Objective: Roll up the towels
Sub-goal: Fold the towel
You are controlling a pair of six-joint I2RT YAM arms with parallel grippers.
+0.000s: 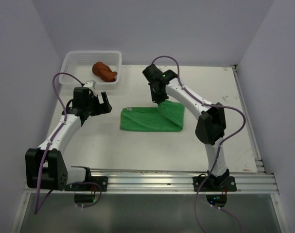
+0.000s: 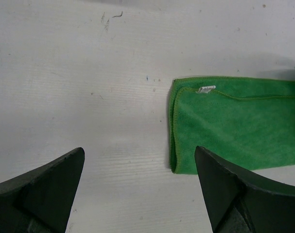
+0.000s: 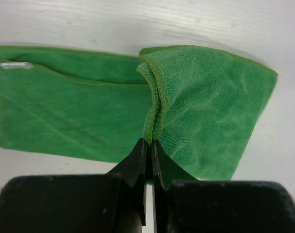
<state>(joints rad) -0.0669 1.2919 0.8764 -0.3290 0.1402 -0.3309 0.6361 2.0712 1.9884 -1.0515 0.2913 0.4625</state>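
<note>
White table fills the middle of the top view. On it lies the green towel. The right gripper is pinching the towel's right end, which is lifted and folded over. The left gripper is spread wide, holding nothing, just left of the towel. The brown towel sits in the white basket at the upper left.

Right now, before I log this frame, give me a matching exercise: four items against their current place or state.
1. green towel
2. rust-brown towel
3. left gripper
4. right gripper

A. open above the table
B. inside the white basket
C. shut on a towel edge
D. lying on the table, one end lifted

Pairs: 1-D, 2-B, 3-A, 4-C
</note>
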